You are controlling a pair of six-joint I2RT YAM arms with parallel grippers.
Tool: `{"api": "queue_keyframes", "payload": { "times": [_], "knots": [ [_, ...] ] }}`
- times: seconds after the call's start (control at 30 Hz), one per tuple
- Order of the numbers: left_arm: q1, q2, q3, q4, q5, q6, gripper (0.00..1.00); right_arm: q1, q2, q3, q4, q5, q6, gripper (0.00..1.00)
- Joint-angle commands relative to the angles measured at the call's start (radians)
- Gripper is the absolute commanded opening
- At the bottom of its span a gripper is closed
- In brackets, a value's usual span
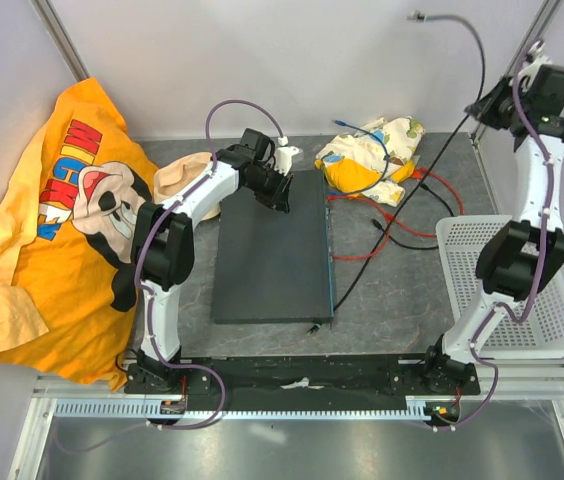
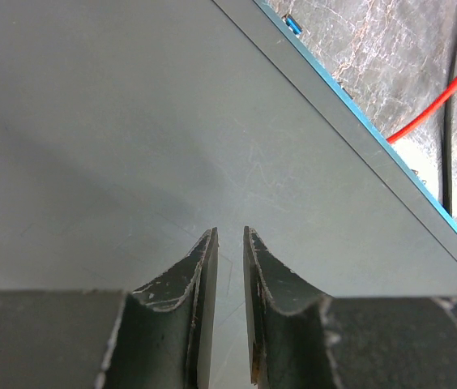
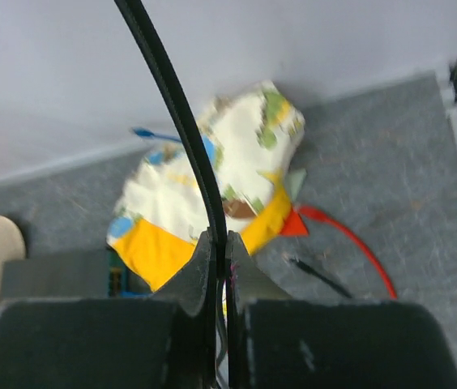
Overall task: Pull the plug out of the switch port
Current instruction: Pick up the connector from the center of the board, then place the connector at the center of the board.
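Observation:
The switch [image 1: 272, 250] is a flat dark grey box lying mid-table, its teal port edge [image 1: 330, 250] facing right. My left gripper [image 1: 274, 195] hovers over its far part. In the left wrist view the fingertips [image 2: 230, 231] sit a narrow gap apart over the bare lid [image 2: 131, 121], nothing between them. My right gripper [image 1: 494, 100] is raised high at the back right, shut on a black cable [image 3: 172, 97] that runs through its jaws [image 3: 227, 235]. The cable's plug [image 1: 417, 16] hangs in the air near the back wall, clear of the switch.
A yellow Mickey shirt [image 1: 62, 220] covers the left side. A patterned cloth bundle [image 1: 372, 155] lies behind the switch, with red [image 1: 432, 230], blue and black cables around it. A white mesh basket [image 1: 522, 300] stands at the right. A beige object [image 1: 184, 175] sits by the left arm.

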Motion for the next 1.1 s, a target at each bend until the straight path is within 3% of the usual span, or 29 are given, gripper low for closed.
{"api": "queue_keyframes", "payload": {
  "times": [0.0, 0.17, 0.23, 0.37, 0.43, 0.53, 0.6, 0.73, 0.8, 0.83, 0.87, 0.97, 1.07],
  "knots": [
    [-0.014, -0.025, 0.028, 0.003, 0.015, 0.024, 0.26, 0.019, 0.092, -0.154, 0.013, 0.091, -0.017, 0.00],
    [-0.021, -0.034, 0.014, 0.003, 0.003, 0.033, 0.26, 0.025, 0.181, -0.260, 0.007, 0.153, 0.006, 0.01],
    [-0.024, -0.042, 0.001, 0.003, -0.004, 0.043, 0.26, 0.033, 0.217, -0.260, -0.013, 0.206, 0.001, 0.11],
    [-0.027, -0.049, -0.013, 0.000, -0.002, 0.049, 0.26, 0.034, 0.220, -0.283, -0.036, 0.225, 0.012, 0.54],
    [-0.027, -0.048, -0.012, 0.000, -0.005, 0.061, 0.26, 0.036, 0.189, -0.290, -0.032, 0.202, 0.015, 0.62],
    [-0.029, -0.048, -0.004, -0.007, -0.016, 0.063, 0.27, 0.059, 0.143, -0.287, 0.022, 0.038, 0.007, 0.67],
    [-0.029, -0.049, 0.003, -0.022, 0.005, 0.061, 0.27, 0.105, 0.131, -0.280, 0.028, -0.098, -0.011, 0.64],
    [-0.032, -0.042, 0.042, -0.078, -0.030, 0.060, 0.27, 0.243, 0.085, -0.329, -0.071, -0.192, -0.103, 0.56],
    [-0.014, -0.072, 0.025, -0.102, -0.086, 0.061, 0.16, 0.327, 0.054, -0.421, -0.096, -0.215, -0.132, 0.48],
    [-0.003, -0.095, -0.015, -0.123, -0.094, 0.064, 0.08, 0.344, 0.021, -0.463, -0.099, -0.222, -0.131, 0.42],
    [0.008, -0.129, -0.044, -0.134, -0.102, 0.073, 0.01, 0.347, 0.004, -0.544, -0.101, -0.222, -0.119, 0.29],
    [0.060, -0.250, -0.148, -0.204, -0.055, 0.121, 0.01, 0.424, -0.075, -0.681, -0.096, -0.193, -0.126, 0.06],
    [0.094, -0.354, -0.260, -0.234, -0.053, 0.171, 0.01, 0.508, -0.148, -0.753, -0.119, -0.151, -0.204, 0.00]
  ]
}}
